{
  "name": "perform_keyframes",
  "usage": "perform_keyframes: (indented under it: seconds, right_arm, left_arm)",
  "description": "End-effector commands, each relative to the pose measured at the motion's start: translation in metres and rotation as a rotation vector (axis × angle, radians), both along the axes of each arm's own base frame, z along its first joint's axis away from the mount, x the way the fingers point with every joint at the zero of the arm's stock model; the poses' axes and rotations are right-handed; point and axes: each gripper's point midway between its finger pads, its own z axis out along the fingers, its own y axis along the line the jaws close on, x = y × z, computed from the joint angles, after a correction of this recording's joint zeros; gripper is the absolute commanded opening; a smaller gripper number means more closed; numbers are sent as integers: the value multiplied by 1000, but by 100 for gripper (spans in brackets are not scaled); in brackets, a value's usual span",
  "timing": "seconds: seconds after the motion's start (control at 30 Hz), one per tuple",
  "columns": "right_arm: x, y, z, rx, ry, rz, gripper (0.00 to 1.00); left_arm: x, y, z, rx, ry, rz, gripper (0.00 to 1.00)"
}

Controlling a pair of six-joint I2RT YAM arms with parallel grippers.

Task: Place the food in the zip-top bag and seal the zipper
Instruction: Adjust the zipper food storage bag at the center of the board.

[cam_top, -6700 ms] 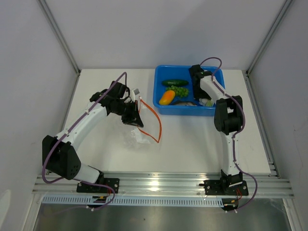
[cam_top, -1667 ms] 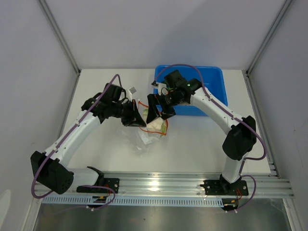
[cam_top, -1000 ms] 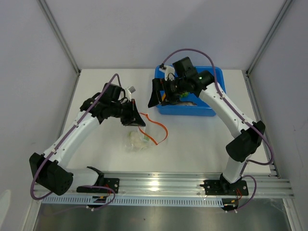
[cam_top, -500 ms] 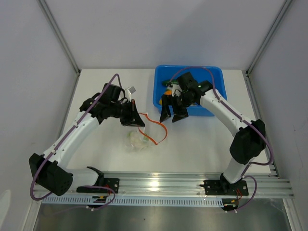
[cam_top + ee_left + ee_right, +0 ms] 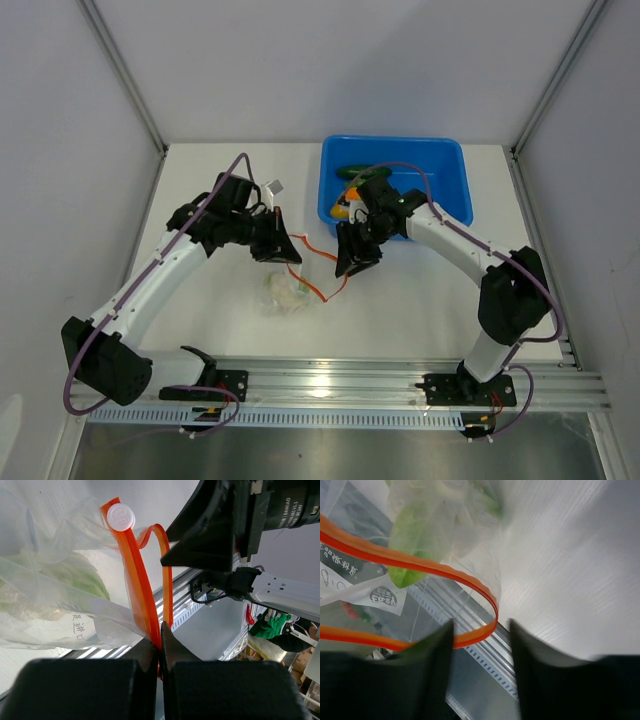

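White tabletop (image 5: pixel 420 300) and pale walls enclose the cell. At left, the left hand (image 5: pixel 287 252) is clenched on the zipper (image 5: pixel 132 575). The zip-top bag (image 5: pixel 283 295) sags below it onto the tabletop with the cauliflower (image 5: pixel 412 540) inside. Further right, the right hand (image 5: pixel 352 260) is spread and empty, with the far bend of the zipper loop between its fingers (image 5: pixel 427 680). Behind it, the mango (image 5: pixel 342 210) and cucumber (image 5: pixel 352 172) wait in the blue bin (image 5: pixel 445 175). If that hand closes and tugs, the strip may slip from the left pinch, or the mouth may flatten and block further food. Half a second earlier the right hand hung by the bin's near wall; now it has come to the loop, while the left hand and bag look unchanged.
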Motion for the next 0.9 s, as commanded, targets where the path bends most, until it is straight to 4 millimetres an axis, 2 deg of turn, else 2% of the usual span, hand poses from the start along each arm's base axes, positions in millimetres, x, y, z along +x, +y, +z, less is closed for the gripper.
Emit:
perform_keyframes:
  seconds: [0.0,0.1,0.17,0.27,0.3,0.4,0.43,0.47,0.5,0.53,0.63,0.7,0.8,0.87]
  right_arm:
    - [7,18,-6,44,-32,27,39]
    - [15,23,-9,55,-49,22,11]
    - [23,27,-4,62,-77,27,0]
    - [33,29,0,41,-110,33,0]
    - [42,30,14,35,-154,35,0]
    - [52,33,39,25,-232,42,0]
    - [58,38,61,54,-284,44,0]
    - [58,39,71,59,-299,44,0]
    - [60,40,82,73,-315,40,0]
    - [62,44,102,104,-343,32,0]
    - [58,50,126,166,-366,44,0]
    - [57,54,124,190,-369,53,0]
    - [53,56,100,165,-287,61,0]
    - [48,61,101,180,-275,82,0]
  left_arm:
    - [4,-4,12,-26,-50,-15,1]
    - [3,-3,8,-17,-47,-13,1]
    - [3,-2,6,-15,-43,-10,1]
    - [2,-1,0,-4,-38,-12,0]
    - [2,0,-2,4,-37,-11,1]
    - [0,7,-7,39,-50,-10,1]
    - [0,10,-11,60,-51,0,0]
    - [-1,13,-12,71,-58,3,0]
    - [-3,16,-10,80,-66,8,1]
    - [-3,18,-9,84,-78,12,0]
    - [-2,24,5,82,-149,48,1]
    - [1,25,5,79,-172,60,1]
    - [-1,22,-1,72,-121,42,1]
    - [-2,21,-6,76,-96,32,1]
